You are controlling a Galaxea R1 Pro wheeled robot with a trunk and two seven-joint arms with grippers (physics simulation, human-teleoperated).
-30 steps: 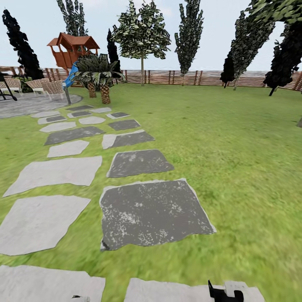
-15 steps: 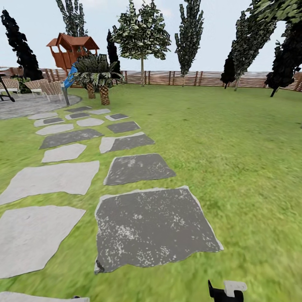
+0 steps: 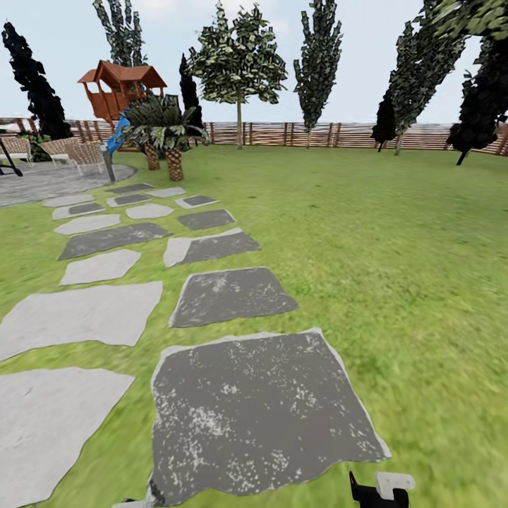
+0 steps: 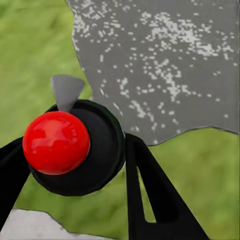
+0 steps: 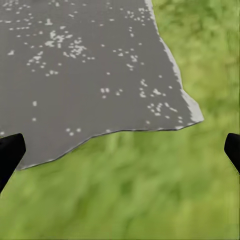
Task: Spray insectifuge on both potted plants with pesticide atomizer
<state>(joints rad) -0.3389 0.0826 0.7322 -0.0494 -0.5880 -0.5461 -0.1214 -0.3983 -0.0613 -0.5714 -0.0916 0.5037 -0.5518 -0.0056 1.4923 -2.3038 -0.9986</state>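
Gripping the pesticide atomizer (image 4: 70,145), red knob at lower left, my left claw (image 4: 75,165) pinches it; right claw (image 5: 120,150) spread. Potted plants ahead to the left, so I should carry steadily.

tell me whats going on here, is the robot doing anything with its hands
The robot is out on the garden lawn, beside a path of grey stepping stones leading toward a paved patio, palms and a wooden fence. Its left gripper is closed around a black object with a red ball top, likely the atomizer. The right gripper hangs open and empty over grass and the edge of a dark stone.
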